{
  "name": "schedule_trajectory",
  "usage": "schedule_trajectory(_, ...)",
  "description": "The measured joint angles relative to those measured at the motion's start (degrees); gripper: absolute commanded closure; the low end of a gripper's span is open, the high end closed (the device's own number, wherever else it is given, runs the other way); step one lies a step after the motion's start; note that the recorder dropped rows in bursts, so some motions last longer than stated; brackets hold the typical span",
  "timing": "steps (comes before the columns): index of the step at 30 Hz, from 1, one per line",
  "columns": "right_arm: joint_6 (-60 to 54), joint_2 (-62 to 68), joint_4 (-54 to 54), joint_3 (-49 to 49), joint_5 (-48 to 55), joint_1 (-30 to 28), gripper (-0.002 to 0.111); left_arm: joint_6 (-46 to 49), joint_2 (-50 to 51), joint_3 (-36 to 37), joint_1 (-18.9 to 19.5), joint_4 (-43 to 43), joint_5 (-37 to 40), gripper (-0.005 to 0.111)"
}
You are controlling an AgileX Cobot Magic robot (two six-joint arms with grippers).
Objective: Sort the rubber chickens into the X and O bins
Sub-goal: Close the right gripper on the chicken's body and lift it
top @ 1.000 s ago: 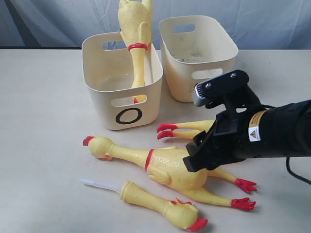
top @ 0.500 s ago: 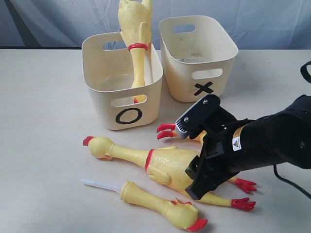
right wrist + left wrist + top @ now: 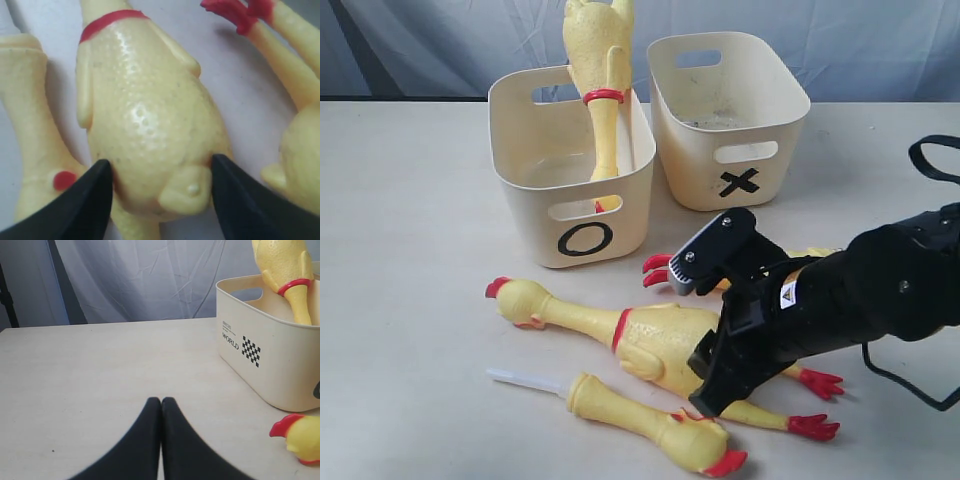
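A large rubber chicken [image 3: 650, 338] lies on the table, head to the left. My right gripper [image 3: 706, 388] is down over its rear; in the right wrist view the right gripper [image 3: 159, 161] is open, one finger on each side of that chicken's body [image 3: 145, 115]. The smaller chicken with a white tube [image 3: 640, 422] lies nearer the front. A third chicken's red feet [image 3: 660, 268] stick out behind the right arm. A fourth chicken [image 3: 600, 70] stands in the O bin [image 3: 582, 238]. The X bin [image 3: 738, 180] stands to its right. My left gripper [image 3: 161, 401] is shut and holds nothing.
In the left wrist view the O bin's side [image 3: 260, 365] with a checker label is close by, and the large chicken's head [image 3: 297, 432] lies beside it. A black cable [image 3: 930, 150] loops over the right arm. Grey curtain hangs behind the table.
My right gripper has come down and leftward onto the large chicken's rear. That chicken has shifted slightly left on the table. The X mark is uncovered again.
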Motion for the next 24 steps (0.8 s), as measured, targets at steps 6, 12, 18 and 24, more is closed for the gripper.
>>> schedule_trajectory(6,-0.2,1.0,0.0,0.0,-1.3,0.0,0.087,0.0,0.0,0.0,0.0,0.0,0.0,0.107)
schedule_trajectory(12,-0.4,1.0,0.4,-0.1,0.0,0.0,0.093,0.0,0.0,0.0,0.0,0.0,0.0,0.107)
schedule_trajectory(18,-0.8,-3.2,2.6,0.0,6.3,0.0,0.093,0.0,0.0,0.0,0.0,0.0,0.0,0.107)
schedule_trajectory(24,-6.1,-12.5,8.3,-1.1,15.4,0.0,0.093,0.0,0.0,0.0,0.0,0.0,0.0,0.107)
